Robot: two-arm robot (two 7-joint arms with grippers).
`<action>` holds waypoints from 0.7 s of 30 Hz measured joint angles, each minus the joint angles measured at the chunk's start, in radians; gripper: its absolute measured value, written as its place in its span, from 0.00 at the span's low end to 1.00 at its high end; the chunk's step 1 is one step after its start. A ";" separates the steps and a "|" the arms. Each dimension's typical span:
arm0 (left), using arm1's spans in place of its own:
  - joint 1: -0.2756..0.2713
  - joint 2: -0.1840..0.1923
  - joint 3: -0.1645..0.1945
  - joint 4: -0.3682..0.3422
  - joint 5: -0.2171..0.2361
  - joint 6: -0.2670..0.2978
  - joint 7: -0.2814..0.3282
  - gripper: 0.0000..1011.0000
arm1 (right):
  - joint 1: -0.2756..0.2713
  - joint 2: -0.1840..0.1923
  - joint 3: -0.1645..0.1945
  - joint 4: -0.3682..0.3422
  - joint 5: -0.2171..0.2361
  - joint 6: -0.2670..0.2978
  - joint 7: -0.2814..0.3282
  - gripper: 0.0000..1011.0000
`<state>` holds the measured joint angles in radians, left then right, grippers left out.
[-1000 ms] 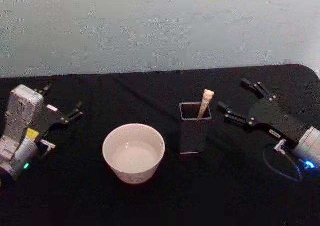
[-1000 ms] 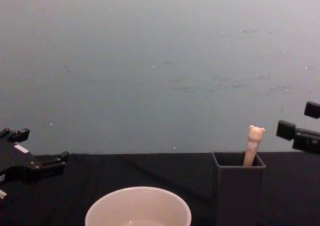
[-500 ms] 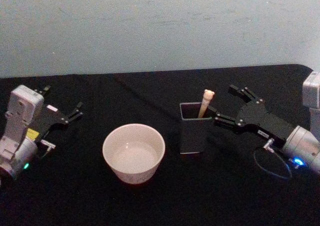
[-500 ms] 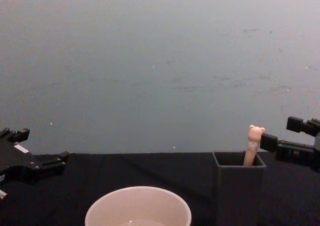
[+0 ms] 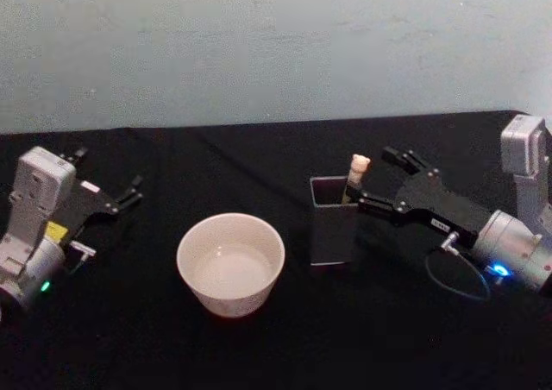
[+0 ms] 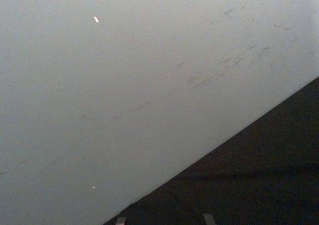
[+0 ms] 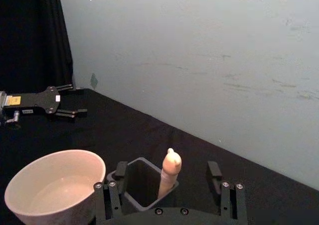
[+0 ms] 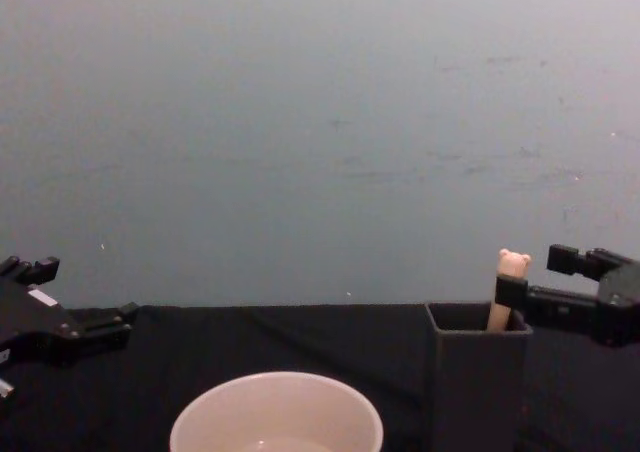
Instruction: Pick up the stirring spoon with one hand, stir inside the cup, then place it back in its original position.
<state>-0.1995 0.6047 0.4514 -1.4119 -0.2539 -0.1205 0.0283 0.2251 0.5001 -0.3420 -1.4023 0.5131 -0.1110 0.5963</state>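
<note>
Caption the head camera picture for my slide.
Open right gripper brackets cream bear-topped spoon standing in dark grey square holder, beside wide cream cup; left gripper parked far left.

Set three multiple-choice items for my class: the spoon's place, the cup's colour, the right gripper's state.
1. The stirring spoon is: A lying flat; B standing in the dark holder; C held aloft.
2. The cup is: A cream-white; B red; C blue.
3. The right gripper is: A shut on the handle; B open around the handle; C parked.
Answers: B, its bear head pokes from the holder; A, pale on black cloth; B, fingers flank the handle. The left gripper sits parked, open.
</note>
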 joint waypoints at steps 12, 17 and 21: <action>0.000 0.000 0.000 0.000 0.000 0.000 0.000 0.99 | 0.045 -0.014 -0.015 0.044 0.004 0.021 0.001 0.99; 0.000 0.000 0.000 0.000 0.000 0.000 0.000 0.99 | 0.055 -0.017 -0.022 0.055 0.006 0.026 0.003 0.99; 0.000 0.000 0.000 0.000 0.000 0.000 0.000 0.99 | 0.060 -0.019 -0.026 0.062 0.007 0.028 0.004 0.99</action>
<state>-0.1995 0.6046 0.4514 -1.4119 -0.2539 -0.1205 0.0283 0.2851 0.4816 -0.3682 -1.3407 0.5202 -0.0826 0.6004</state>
